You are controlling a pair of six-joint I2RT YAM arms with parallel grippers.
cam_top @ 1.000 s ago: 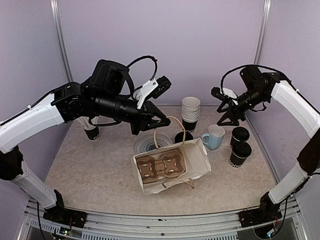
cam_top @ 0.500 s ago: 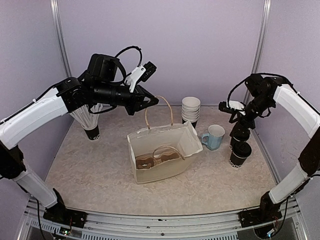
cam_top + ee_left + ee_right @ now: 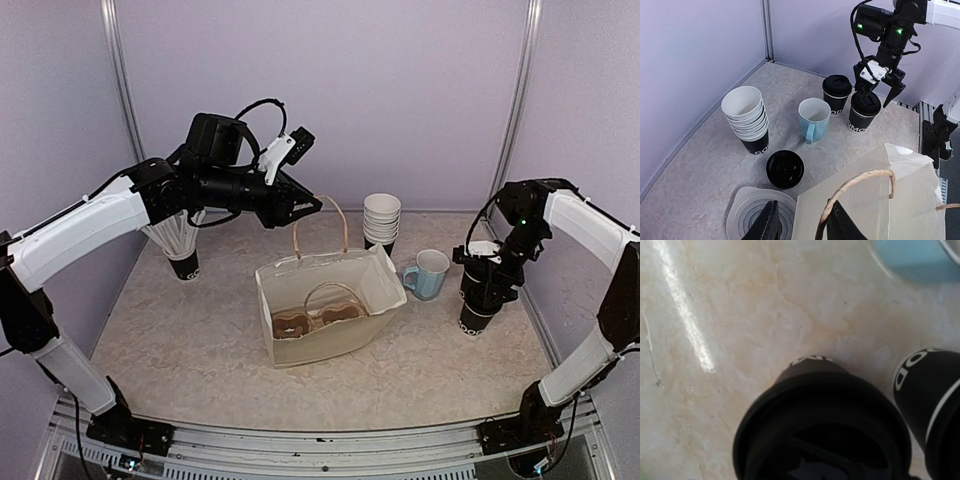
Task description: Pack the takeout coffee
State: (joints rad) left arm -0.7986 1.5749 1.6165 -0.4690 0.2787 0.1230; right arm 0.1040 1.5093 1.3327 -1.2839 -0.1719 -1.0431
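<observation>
Two takeout coffee cups stand at the right: the near one point(image 3: 476, 318) point(image 3: 863, 114) point(image 3: 822, 430) and a far one point(image 3: 836, 92) point(image 3: 930, 385). My right gripper point(image 3: 487, 287) point(image 3: 874, 95) hangs open just above the near cup's lid, a finger on each side; the right wrist view shows no fingers. The white paper bag point(image 3: 335, 300) point(image 3: 880, 200) stands upright mid-table with a cup carrier point(image 3: 315, 320) inside. My left gripper point(image 3: 313, 207) point(image 3: 802, 227) is open at the bag's rope handle point(image 3: 322, 213) point(image 3: 860, 180), which rests against one finger, unclamped.
A stack of paper cups point(image 3: 381, 220) point(image 3: 747, 117) and a light blue mug point(image 3: 430, 273) point(image 3: 813, 117) stand behind the bag. A loose black lid point(image 3: 785, 169) and clear lids point(image 3: 757, 215) lie beside it. A cup of white sticks point(image 3: 180, 240) is far left.
The bag was pulled from lying flat to upright by its handle. The left jaws have now parted off the handle. The right gripper came down over the near cup and spread wider.
</observation>
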